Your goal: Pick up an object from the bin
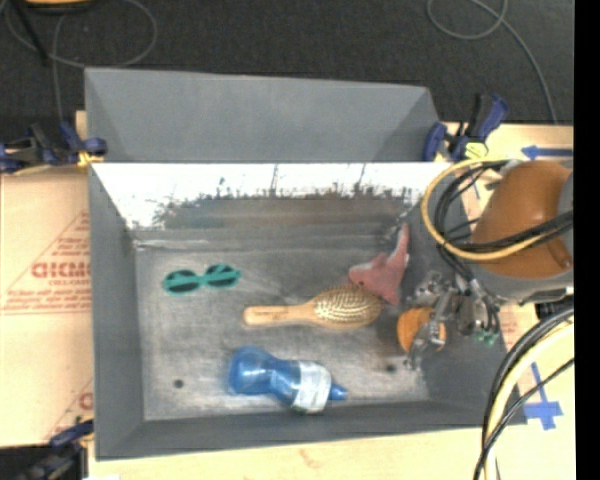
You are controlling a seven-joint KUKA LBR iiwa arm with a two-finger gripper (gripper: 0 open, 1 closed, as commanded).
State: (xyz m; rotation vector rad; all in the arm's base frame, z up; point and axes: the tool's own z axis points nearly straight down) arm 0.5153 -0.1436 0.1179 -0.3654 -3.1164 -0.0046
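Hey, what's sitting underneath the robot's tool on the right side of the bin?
A small orange thing shows under the tool, by the hairbrush head. The tool covers its right part, so its full shape is hidden.

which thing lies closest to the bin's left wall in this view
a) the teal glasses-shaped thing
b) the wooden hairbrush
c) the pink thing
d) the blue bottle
a: the teal glasses-shaped thing lies furthest left, while the blue bottle, the wooden hairbrush and the pink thing all lie further to the right.
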